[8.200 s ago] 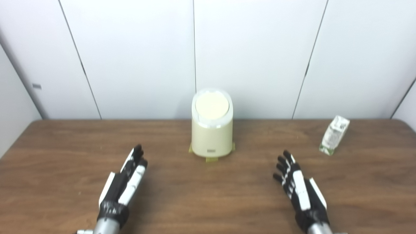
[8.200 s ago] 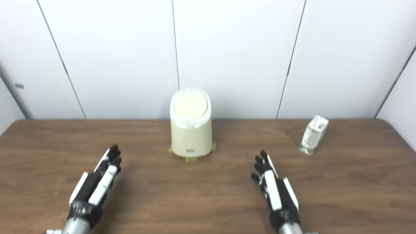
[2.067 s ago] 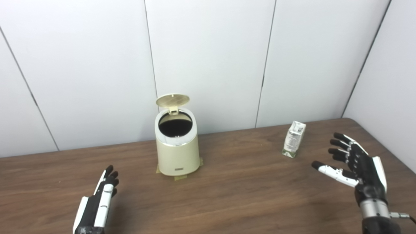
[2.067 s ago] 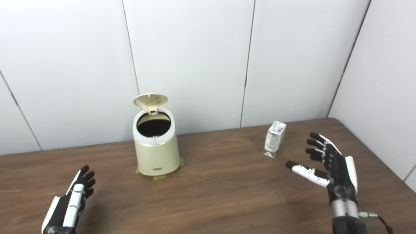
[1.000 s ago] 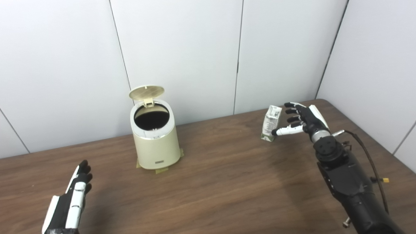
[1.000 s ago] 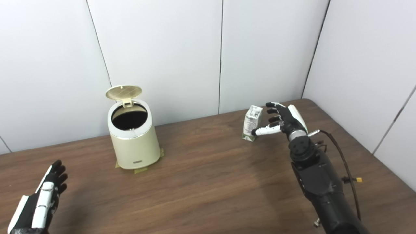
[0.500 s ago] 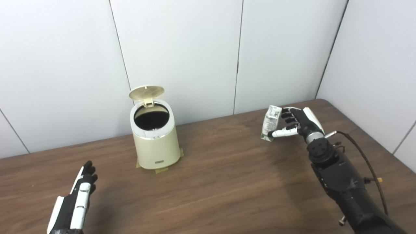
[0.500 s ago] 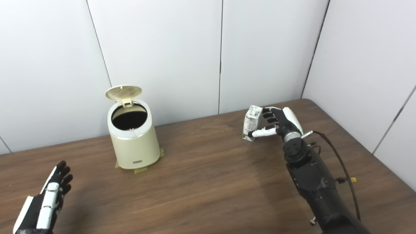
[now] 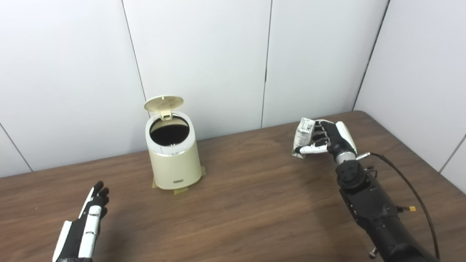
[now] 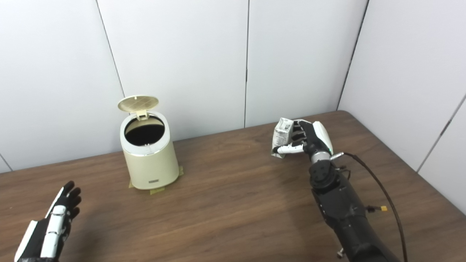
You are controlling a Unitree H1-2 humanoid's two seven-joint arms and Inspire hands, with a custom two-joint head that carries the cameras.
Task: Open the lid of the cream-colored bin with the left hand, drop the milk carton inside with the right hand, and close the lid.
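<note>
The cream-colored bin (image 9: 174,160) stands at the back of the table, left of centre. Its round lid (image 9: 163,103) is tipped up at the back and the dark inside shows. My right hand (image 9: 329,138) is shut on the white milk carton (image 9: 304,135), with the thumb across its front and the fingers behind it, at the back right of the table. The carton looks upright, its base near the tabletop. My left hand (image 9: 84,227) is open and empty, held edge-on over the front left of the table, well away from the bin.
The brown wooden table (image 9: 247,207) is ringed by white wall panels at the back and right. Yellow tape tabs (image 9: 179,191) mark the bin's foot. A black cable (image 9: 407,178) loops out from my right forearm.
My right hand has closed on the milk carton: thumb and fingers now wrap it, where earlier they were spread well away from it. The left hand has shifted slightly. The bin's lid was shut earlier and is now up.
</note>
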